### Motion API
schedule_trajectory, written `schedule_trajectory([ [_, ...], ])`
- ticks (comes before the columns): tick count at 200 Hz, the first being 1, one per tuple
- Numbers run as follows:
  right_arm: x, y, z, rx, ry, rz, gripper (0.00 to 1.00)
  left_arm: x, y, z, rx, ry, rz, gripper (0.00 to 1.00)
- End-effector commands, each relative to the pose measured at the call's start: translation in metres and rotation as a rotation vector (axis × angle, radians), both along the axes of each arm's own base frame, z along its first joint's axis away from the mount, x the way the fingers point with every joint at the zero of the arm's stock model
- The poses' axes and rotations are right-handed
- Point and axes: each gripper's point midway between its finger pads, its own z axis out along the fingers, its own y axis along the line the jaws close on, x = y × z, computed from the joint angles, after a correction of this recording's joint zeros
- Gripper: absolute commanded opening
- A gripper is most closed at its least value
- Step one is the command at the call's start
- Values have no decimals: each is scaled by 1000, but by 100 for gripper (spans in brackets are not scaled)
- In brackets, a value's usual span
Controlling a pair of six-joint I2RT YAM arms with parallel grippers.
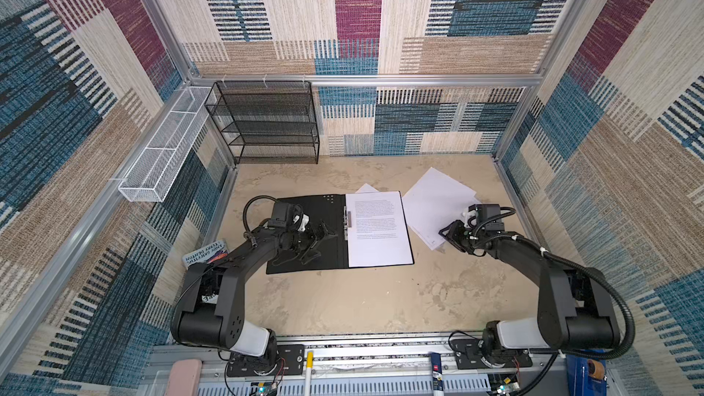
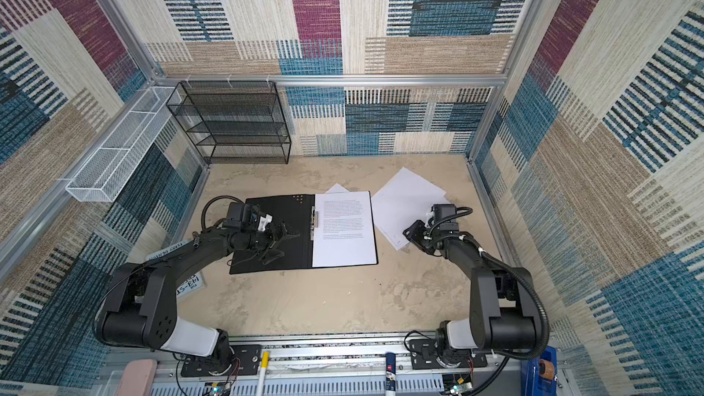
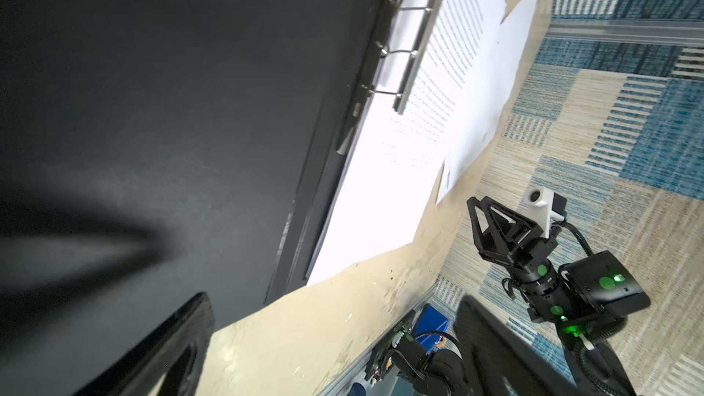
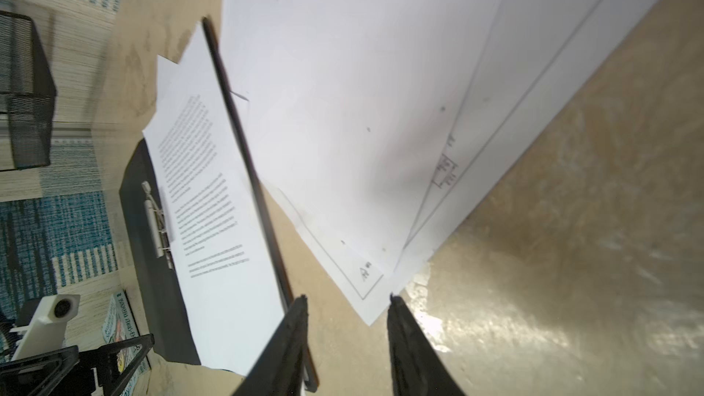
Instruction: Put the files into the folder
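The folder (image 1: 324, 207) (image 2: 293, 211) lies open on the table, black inside up, with its metal clip (image 1: 347, 222) (image 3: 415, 55) along the spine. One printed file (image 1: 377, 230) (image 2: 343, 230) rests on its right half. More files (image 1: 434, 203) (image 2: 404, 200) (image 4: 362, 89) lie fanned out on the table just right of the folder, mostly blank sides up. Another file's corner (image 1: 366, 187) pokes out behind the folder. My left gripper (image 1: 320, 245) (image 2: 280, 243) (image 3: 331, 321) hovers open over the folder's bare left half. My right gripper (image 1: 446, 236) (image 2: 409, 236) (image 4: 347, 297) is open at the near corner of the loose files, holding nothing.
A black mesh shelf (image 1: 266, 123) stands at the back left. A white wire basket (image 1: 164, 154) hangs on the left wall. A colourful paperback book (image 1: 205, 255) (image 4: 122, 321) lies under the left arm, left of the folder. The frame rail runs close to the right of the right gripper.
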Motion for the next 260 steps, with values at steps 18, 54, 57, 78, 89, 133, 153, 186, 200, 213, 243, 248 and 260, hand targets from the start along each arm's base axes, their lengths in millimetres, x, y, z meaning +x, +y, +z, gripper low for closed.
schedule_trajectory([
  [18,16,-9,13,-64,-25,-7,57,-6,-13,32,-43,-114,-94,99],
  [54,35,9,1,-56,-7,54,67,-22,-36,48,-44,-171,-204,99],
  [57,35,12,0,-55,-6,62,67,-23,-38,49,-43,-174,-214,99],
  [78,35,29,-11,-64,19,103,68,-30,-51,51,-38,-188,-266,99],
  [89,33,33,-16,-62,30,114,68,-33,-57,51,-31,-196,-288,99],
  [133,8,39,-29,-61,64,159,68,-36,-74,43,-31,-176,-337,99],
  [153,-2,33,-22,-84,46,138,72,-36,-77,41,-35,-173,-347,99],
  [186,3,6,-23,-126,71,66,83,-39,-85,45,-31,-190,-378,99],
  [200,16,-2,-15,-130,43,37,89,-42,-91,46,-23,-198,-400,99],
  [213,35,-2,-6,-130,21,25,90,-45,-97,46,-18,-201,-419,99],
  [243,72,24,12,-93,-33,81,82,-52,-113,44,-6,-198,-459,99],
  [248,77,31,14,-93,-43,95,79,-53,-117,45,-7,-200,-469,99],
  [260,87,47,14,-87,-46,128,75,-56,-124,44,-1,-202,-487,99],
])
